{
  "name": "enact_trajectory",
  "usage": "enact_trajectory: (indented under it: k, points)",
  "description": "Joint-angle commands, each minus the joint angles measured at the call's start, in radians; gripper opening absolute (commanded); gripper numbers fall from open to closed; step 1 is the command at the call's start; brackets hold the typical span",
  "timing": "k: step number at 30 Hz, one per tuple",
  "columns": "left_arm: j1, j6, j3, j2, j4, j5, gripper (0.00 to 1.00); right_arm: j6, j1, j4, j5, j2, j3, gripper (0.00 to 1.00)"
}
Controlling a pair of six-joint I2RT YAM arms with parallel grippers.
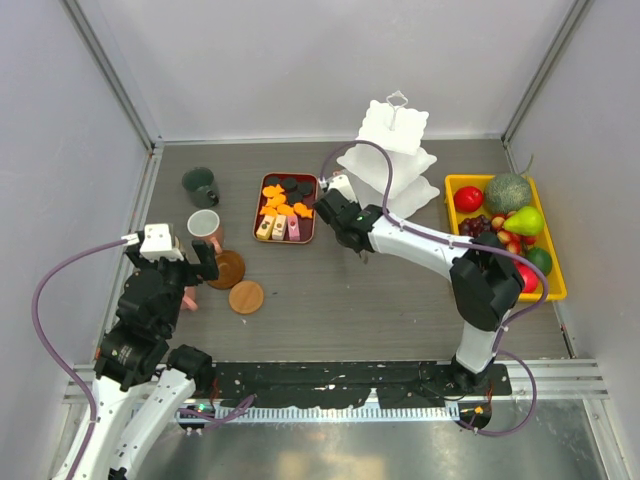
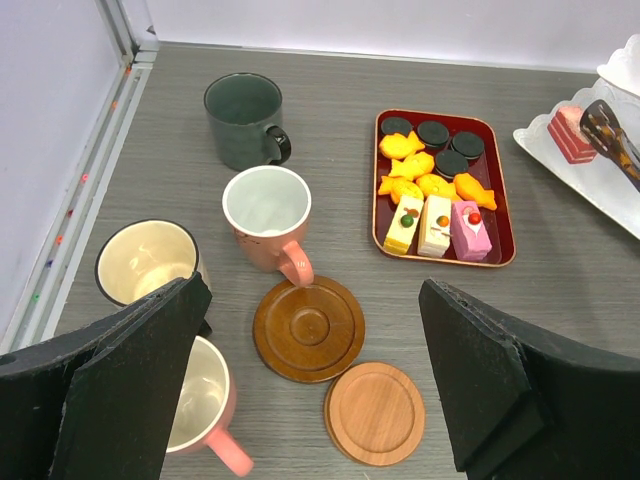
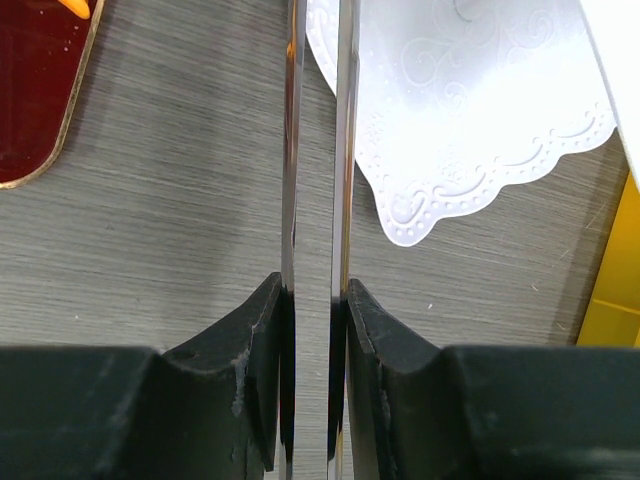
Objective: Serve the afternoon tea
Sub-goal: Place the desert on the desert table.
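Between the right jaws, tongs [image 3: 345,150] point lengthwise toward the stand [image 3: 480,120].

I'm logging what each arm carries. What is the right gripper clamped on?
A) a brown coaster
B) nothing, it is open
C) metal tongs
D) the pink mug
C: in the right wrist view the right gripper presses its fingers on the two blades of the metal tongs, which run out beside the white stand.
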Motion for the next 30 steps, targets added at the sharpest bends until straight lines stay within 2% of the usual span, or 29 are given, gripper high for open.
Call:
enact_trajectory:
  k: [1, 15, 30]
  points:
    - [-0.004, 0.003, -0.002, -0.003, 0.043, -0.014, 0.99, -0.018, -0.007, 0.079, 0.019, -0.005, 0.001, 0.25]
    - [-0.004, 0.003, -0.002, 0.003, 0.044, -0.011, 0.99, 0.022, -0.107, 0.111, -0.004, 0.079, 0.015, 0.24]
    - [-0.004, 0.003, -0.004, 0.005, 0.044, -0.014, 0.99, 0.062, -0.132, 0.15, -0.024, 0.145, 0.04, 0.27]
